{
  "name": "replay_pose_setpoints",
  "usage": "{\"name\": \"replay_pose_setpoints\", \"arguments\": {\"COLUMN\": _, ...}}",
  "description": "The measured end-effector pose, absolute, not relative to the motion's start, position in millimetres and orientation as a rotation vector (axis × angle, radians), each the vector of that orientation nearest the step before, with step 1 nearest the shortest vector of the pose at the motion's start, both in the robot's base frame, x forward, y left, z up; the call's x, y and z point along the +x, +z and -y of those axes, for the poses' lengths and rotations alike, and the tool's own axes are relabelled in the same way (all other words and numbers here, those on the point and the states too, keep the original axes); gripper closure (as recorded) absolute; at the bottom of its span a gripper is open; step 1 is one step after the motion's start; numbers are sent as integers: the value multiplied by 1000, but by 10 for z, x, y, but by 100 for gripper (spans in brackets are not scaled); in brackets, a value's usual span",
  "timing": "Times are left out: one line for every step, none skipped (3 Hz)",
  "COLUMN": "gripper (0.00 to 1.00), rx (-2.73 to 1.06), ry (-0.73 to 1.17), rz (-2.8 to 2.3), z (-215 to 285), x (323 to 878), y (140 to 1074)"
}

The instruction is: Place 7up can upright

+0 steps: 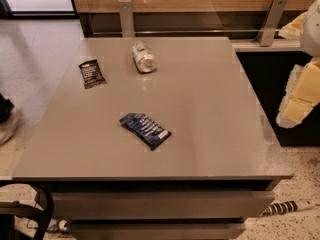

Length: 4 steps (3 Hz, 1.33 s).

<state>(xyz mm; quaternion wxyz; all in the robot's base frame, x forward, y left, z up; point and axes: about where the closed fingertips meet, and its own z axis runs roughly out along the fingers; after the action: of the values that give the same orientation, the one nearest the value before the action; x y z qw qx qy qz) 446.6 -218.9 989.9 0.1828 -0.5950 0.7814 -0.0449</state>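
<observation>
The 7up can [143, 57] lies on its side at the far middle of the grey table [210, 134], its shiny end facing the camera. It is silvery-white with pale green markings. My gripper [299, 96] shows as cream-coloured parts at the right edge of the view, beyond the table's right side and well apart from the can. It holds nothing that I can see.
A flat black packet [92, 73] lies at the far left of the table. A flat blue wrapper [145, 130] lies near the middle front. A glass and wood partition on metal posts [125, 17] stands behind. A person's shoe [6, 120] is at the left edge.
</observation>
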Motion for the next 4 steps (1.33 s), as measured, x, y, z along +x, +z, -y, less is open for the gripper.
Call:
{"name": "replay_pose_setpoints", "arguments": {"gripper": 0, "rx": -1632, "ry": -122, "rz": -2228, "z": 2274, "x": 4709, "y": 9976}}
{"name": "replay_pose_setpoints", "arguments": {"gripper": 0, "rx": -1566, "ry": -104, "rz": -2260, "z": 2286, "x": 5035, "y": 10119}}
{"name": "replay_pose_setpoints", "arguments": {"gripper": 0, "rx": -1493, "ry": -100, "rz": -2287, "z": 2225, "x": 5324, "y": 10247}}
{"name": "replay_pose_setpoints", "arguments": {"gripper": 0, "rx": -1428, "ry": -100, "rz": -2330, "z": 2128, "x": 5611, "y": 10309}}
